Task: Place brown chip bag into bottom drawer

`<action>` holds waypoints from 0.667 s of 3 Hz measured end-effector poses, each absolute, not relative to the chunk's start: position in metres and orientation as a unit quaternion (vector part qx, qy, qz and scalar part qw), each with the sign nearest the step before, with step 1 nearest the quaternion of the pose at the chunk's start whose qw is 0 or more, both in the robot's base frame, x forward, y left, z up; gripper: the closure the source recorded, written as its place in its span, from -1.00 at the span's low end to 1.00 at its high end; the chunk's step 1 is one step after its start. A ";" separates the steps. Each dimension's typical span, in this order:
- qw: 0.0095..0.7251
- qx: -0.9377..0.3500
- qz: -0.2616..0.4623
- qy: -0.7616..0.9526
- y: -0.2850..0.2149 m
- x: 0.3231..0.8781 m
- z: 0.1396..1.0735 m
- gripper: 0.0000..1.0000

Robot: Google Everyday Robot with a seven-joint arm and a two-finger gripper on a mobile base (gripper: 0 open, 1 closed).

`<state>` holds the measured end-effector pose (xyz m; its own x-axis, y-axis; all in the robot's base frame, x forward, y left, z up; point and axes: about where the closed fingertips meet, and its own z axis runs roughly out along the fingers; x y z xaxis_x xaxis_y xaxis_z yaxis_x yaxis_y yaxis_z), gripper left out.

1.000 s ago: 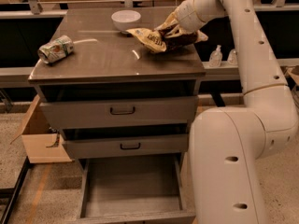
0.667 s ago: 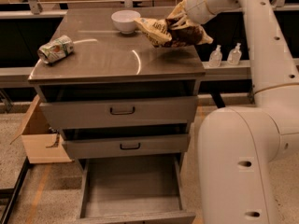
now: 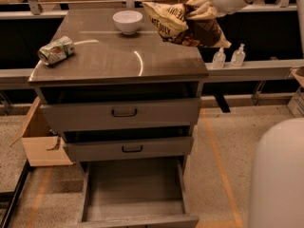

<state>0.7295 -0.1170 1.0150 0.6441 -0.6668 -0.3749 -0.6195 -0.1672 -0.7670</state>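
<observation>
The brown chip bag (image 3: 183, 23) hangs in the air above the cabinet top's far right corner, dark brown with a pale yellow lettered panel facing left. My gripper (image 3: 205, 6) is shut on the bag's upper right part, at the top right of the camera view, with the white arm running off the top edge. The bottom drawer (image 3: 135, 188) is pulled out at the bottom of the view, a wide grey tray with nothing in it. It lies well below and to the left of the bag.
A white bowl (image 3: 127, 21) and a dented green-and-white can (image 3: 56, 50) sit on the cabinet top (image 3: 118, 56). Two closed drawer fronts (image 3: 124, 113) with black handles are above the open drawer. A cardboard box (image 3: 40, 141) stands left. Two bottles (image 3: 228, 57) stand on a right ledge. Part of my white arm (image 3: 280, 175) fills the lower right.
The gripper has lifted the chip bag off the cabinet top and carried it up and to the right. The can and bowl have not moved.
</observation>
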 end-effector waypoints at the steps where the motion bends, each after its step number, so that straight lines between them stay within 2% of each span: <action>1: 0.482 -0.767 -0.014 0.423 -0.112 0.726 1.005 1.00; 2: 0.482 -0.767 -0.015 0.423 -0.111 0.726 1.005 1.00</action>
<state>0.7260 -0.1114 1.0055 0.6424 -0.6623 -0.3855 -0.6343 -0.1772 -0.7525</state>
